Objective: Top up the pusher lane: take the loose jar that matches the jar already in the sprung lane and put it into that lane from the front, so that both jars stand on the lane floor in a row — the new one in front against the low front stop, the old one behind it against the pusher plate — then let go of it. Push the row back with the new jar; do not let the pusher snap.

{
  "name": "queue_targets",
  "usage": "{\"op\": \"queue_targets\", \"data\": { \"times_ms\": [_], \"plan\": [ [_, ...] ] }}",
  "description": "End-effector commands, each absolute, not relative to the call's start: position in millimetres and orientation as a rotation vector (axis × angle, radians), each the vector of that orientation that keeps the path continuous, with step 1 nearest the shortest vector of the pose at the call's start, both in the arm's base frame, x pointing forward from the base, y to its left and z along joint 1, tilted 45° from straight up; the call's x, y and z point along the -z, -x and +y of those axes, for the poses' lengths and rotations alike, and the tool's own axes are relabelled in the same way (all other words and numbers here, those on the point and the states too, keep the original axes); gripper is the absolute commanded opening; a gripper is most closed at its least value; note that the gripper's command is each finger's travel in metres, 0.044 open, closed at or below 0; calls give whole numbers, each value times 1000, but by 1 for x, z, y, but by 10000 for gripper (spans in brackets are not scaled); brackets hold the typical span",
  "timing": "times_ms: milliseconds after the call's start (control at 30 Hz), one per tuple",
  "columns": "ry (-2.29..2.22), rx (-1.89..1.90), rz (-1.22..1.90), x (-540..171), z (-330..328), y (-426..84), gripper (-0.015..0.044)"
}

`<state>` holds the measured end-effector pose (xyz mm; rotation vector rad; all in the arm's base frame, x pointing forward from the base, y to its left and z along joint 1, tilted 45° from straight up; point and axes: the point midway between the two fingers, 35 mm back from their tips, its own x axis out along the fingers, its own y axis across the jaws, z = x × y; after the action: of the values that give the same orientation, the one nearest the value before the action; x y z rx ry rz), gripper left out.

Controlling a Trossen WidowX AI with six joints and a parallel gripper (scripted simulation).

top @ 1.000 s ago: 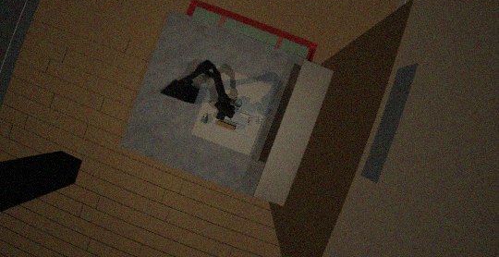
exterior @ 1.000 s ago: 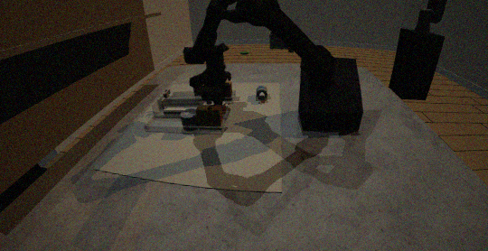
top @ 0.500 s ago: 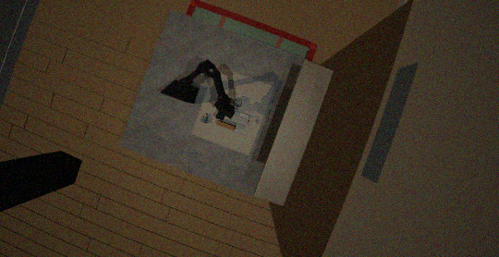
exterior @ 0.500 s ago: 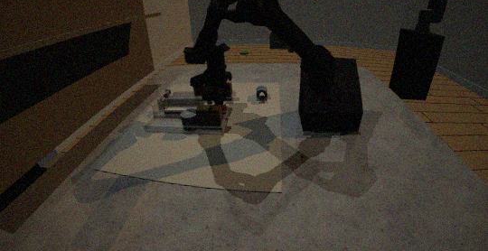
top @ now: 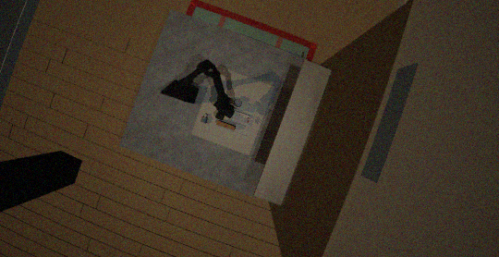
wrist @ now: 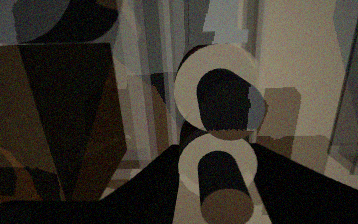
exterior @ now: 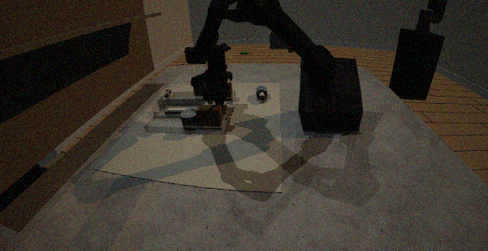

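Note:
My gripper point(wrist: 213, 151) point(exterior: 218, 103) point(top: 225, 116) points down over the lane unit and is shut on a jar. The held jar point(wrist: 187, 178) has a cream ring-shaped top and a dark knob with a brown end. Directly behind it in the wrist view is the matching lane jar point(wrist: 185, 92), with the same cream ring and dark knob. The two tops look close together; whether the jars touch is unclear. Clear lane walls point(wrist: 250, 25) rise behind. The front stop, the pusher plate and the held jar's base are hidden or too dark to tell.
A brown block point(wrist: 85, 115) point(top: 226, 125) stands close to the left of the fingers in the wrist view. Behind it is a dark jar with a grey round lid point(wrist: 40, 20) point(exterior: 188, 113). Another small jar point(exterior: 261, 94) point(top: 204, 118) is apart on the pale mat point(exterior: 181, 157).

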<state>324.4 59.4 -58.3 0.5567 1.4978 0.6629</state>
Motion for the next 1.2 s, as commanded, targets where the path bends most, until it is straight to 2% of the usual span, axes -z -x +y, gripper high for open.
{"op": "queue_targets", "data": {
  "times_ms": [0,433,800,1167],
  "plan": [
    [-555,-669,1486,58,60,-324,0],
    [-555,-669,1486,58,59,-323,0],
    [-555,-669,1486,59,59,-323,279],
    [-554,-668,1486,45,45,-324,279]
  ]
}}
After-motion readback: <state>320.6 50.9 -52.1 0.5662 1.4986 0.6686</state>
